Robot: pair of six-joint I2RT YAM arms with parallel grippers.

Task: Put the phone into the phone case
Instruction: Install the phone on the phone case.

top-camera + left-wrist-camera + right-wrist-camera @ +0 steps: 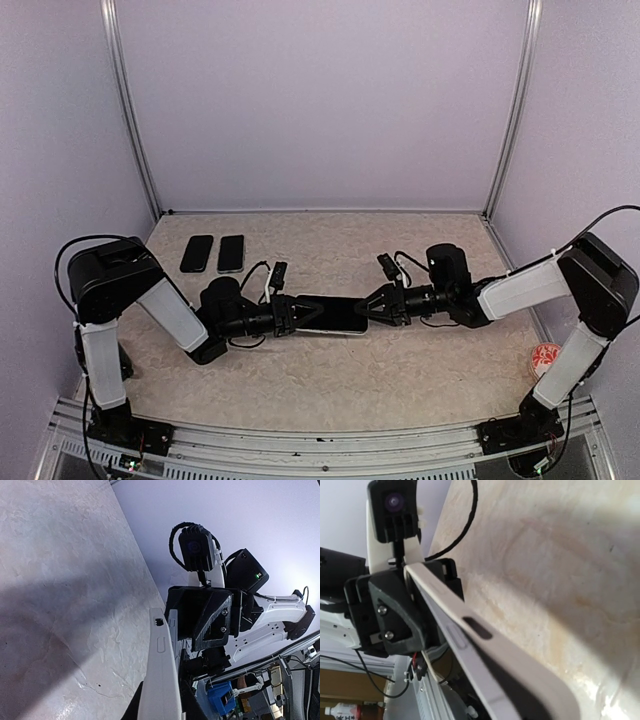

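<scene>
Centre of the mottled beige desk (420, 370): left gripper (297, 313) pinches one end of the thin transparent phone case (160, 680) while right gripper opens at the other. The black slab phone (330, 313) looks only partly seated inside it. Seating step, I judge; next, release the right gripper's end.

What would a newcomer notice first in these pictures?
At the middle of the table, the left gripper grips one end of the phone case while the right gripper opens at the other. Two black phones lie side by side at the far left.
</scene>
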